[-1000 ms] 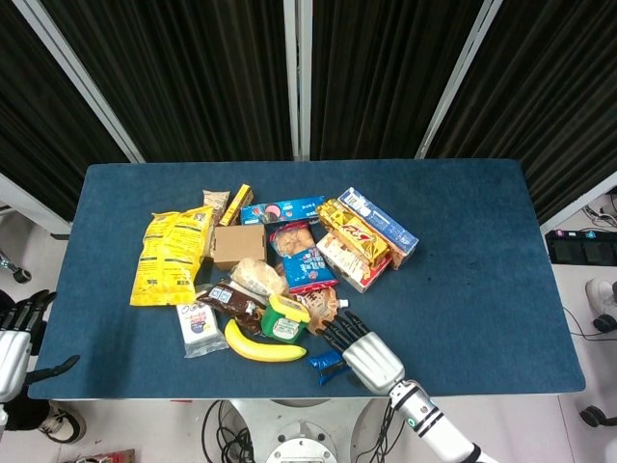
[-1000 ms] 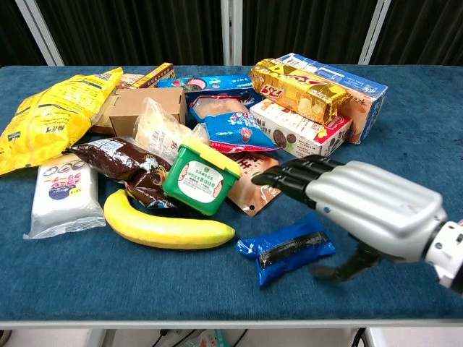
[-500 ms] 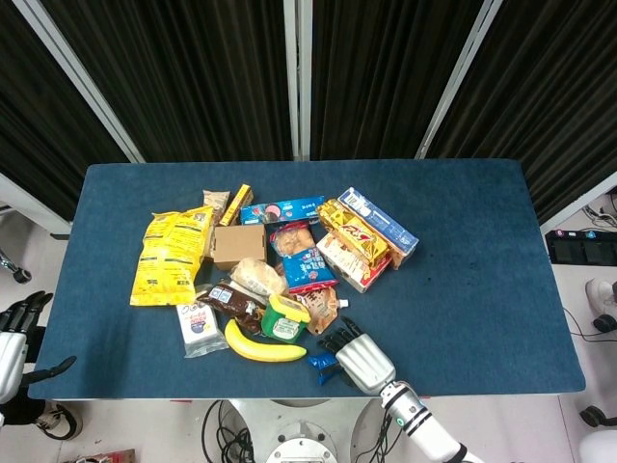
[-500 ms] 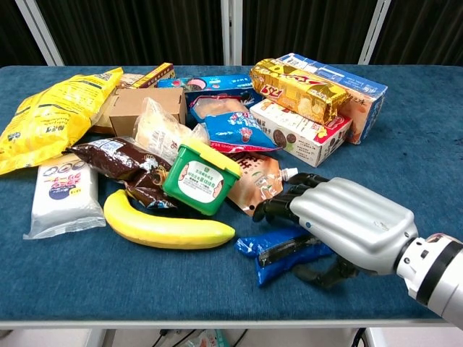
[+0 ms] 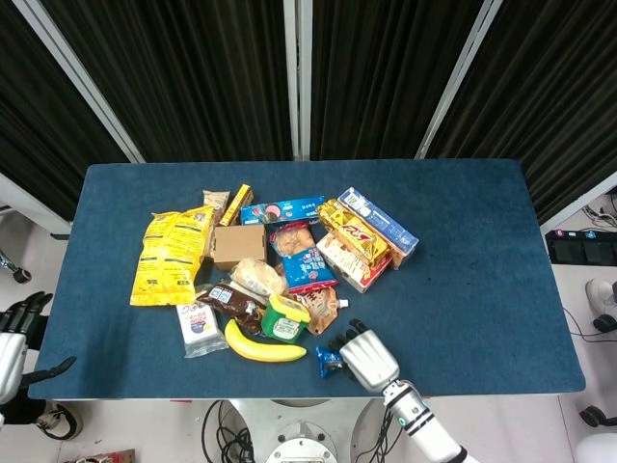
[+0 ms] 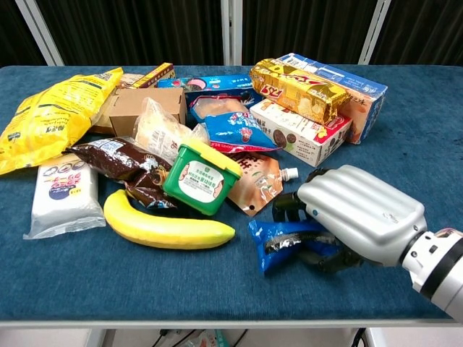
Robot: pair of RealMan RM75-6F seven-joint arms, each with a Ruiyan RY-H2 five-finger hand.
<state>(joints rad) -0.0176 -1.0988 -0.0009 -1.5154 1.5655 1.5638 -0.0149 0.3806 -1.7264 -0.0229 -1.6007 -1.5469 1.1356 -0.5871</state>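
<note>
Right hand (image 6: 347,220) curled around blue packet (image 6: 278,240)

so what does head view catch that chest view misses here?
Only head view: the left hand off the table's left edge, fingers apart, holding nothing, and the whole blue table. Only chest view: the right hand's fingers curled around the blue packet. Both: right hand, banana, green tub.
</note>
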